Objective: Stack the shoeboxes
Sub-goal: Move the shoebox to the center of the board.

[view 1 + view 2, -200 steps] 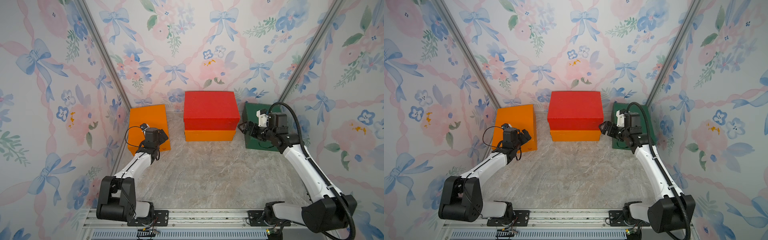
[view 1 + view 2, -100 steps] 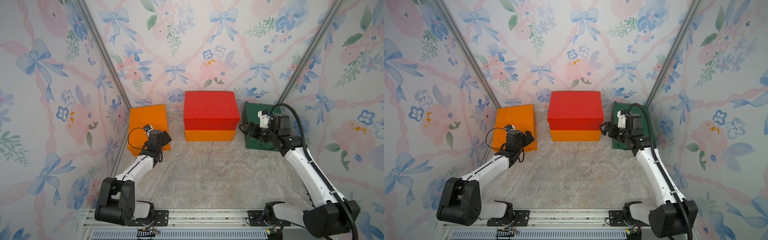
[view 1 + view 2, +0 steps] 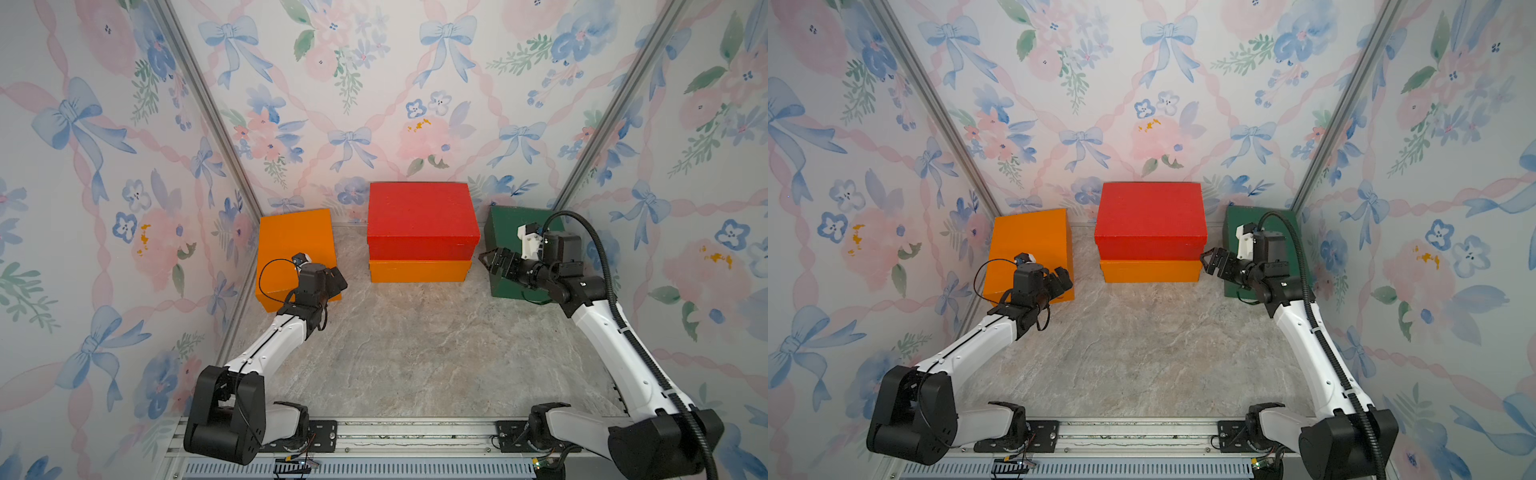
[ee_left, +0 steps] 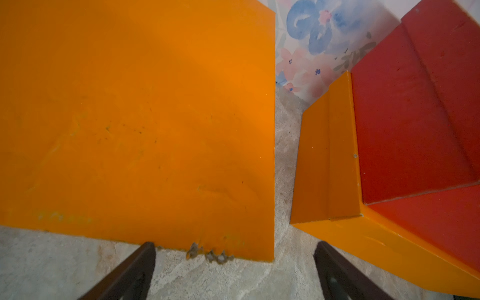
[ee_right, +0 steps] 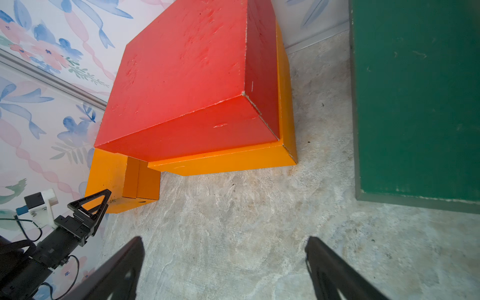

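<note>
No text or labels can be read anywhere.

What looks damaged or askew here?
The loose orange box has a chipped edge just in front of the left gripper. The red box on the other orange box shows scuffed paint and worn corners. Nothing spilled.

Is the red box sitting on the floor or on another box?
On another box. The red box rests on an orange box, seen beneath it.
</note>
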Tool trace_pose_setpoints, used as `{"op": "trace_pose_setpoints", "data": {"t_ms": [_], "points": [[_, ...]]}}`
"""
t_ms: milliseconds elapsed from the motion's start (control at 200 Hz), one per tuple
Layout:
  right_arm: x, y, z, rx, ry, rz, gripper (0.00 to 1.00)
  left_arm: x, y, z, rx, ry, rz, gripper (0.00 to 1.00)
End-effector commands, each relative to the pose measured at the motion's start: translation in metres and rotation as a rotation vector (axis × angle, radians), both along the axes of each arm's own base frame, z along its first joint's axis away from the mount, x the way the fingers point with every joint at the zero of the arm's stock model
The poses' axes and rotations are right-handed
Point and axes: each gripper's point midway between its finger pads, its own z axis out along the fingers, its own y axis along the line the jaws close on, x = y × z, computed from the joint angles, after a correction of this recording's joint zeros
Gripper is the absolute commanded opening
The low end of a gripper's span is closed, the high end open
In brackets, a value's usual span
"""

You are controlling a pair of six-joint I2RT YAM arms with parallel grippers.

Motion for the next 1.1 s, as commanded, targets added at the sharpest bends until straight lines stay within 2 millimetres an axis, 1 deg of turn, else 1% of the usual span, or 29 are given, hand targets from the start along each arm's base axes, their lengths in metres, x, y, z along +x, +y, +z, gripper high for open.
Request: {"op": "trace_pose_setpoints", "data": {"t_ms": [0,175,395,520,630,830,965,1095], "points": [[-0.006,-0.004,0.001,-0.007,-0.009,0.000,0.97,0.001,-0.013,-0.009,-0.034,0.065,-0.053,0.98],[-0.009,-0.010,0.001,-0.006,-0.011,-0.010,0.97,0.009,-0.023,-0.001,-0.046,0.053,-0.077,0.98],[-0.010,-0.013,0.005,-0.003,-0.019,-0.017,0.97,0.010,-0.040,0.031,-0.078,-0.017,-0.114,0.98],[-0.008,-0.011,0.004,0.008,-0.016,-0.013,0.97,0.017,-0.041,0.047,-0.076,-0.048,-0.117,0.98],[-0.008,-0.011,0.004,0.011,-0.015,-0.012,0.97,0.029,-0.042,0.044,-0.051,-0.031,-0.119,0.98],[-0.010,-0.013,0.005,-0.002,-0.017,-0.017,0.97,0.052,-0.047,0.028,-0.042,0.012,-0.128,0.98],[-0.013,-0.018,0.008,-0.006,-0.022,-0.029,0.97,0.054,-0.047,0.018,-0.041,0.035,-0.124,0.98],[-0.015,-0.021,0.009,-0.005,-0.027,-0.036,0.97,0.048,-0.047,0.007,-0.044,0.060,-0.122,0.98]]}}
